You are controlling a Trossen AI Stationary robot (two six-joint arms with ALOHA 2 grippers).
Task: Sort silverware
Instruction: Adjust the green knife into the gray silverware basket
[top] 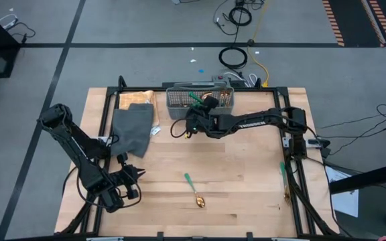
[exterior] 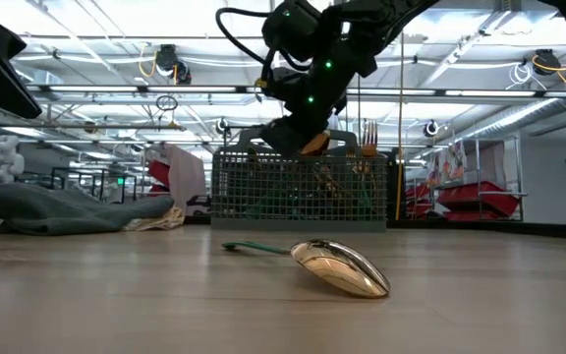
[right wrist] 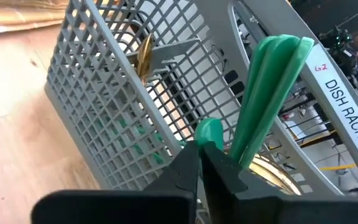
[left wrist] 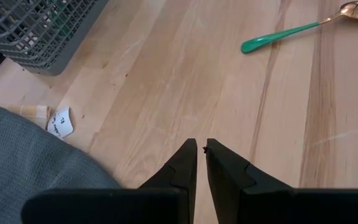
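- The wooden table [top: 233, 167] has a black frame around it and stands on a grey floor with black lines and loose cables [top: 236, 57].
- From table height, the room behind shows long ceiling lights, shelves and red bins.
- The right gripper [top: 194, 124] reaches across the table to the grey mesh basket [top: 179, 100] at the far edge.
- Up close, its fingers [right wrist: 188, 163] are pressed almost together, with the end of a green handle [right wrist: 209, 130] right at their tips. I cannot tell if they really pinch it.
- More green handles [right wrist: 272, 93] stand up together inside the basket just beside the tips, and a gold head [right wrist: 144, 55] shows through the mesh.
- The basket rim has the words "DISH RACK 2" on it.
- From table height, gold fork tines [exterior: 368, 134] poke up above the basket.
- The left gripper [top: 134, 175] waits well above the front left of the table, with its fingers [left wrist: 185, 163] nearly touching and nothing between them.
- One spoon [top: 194, 191] with a gold head and green handle lies flat in the middle of the table, well apart from both grippers.
- Another green-handled piece [top: 284, 179] lies by the right rail of the frame.
- A grey folded cloth [top: 133, 127] lies left of the basket, with a small white paper scrap [left wrist: 59, 122] at its edge.
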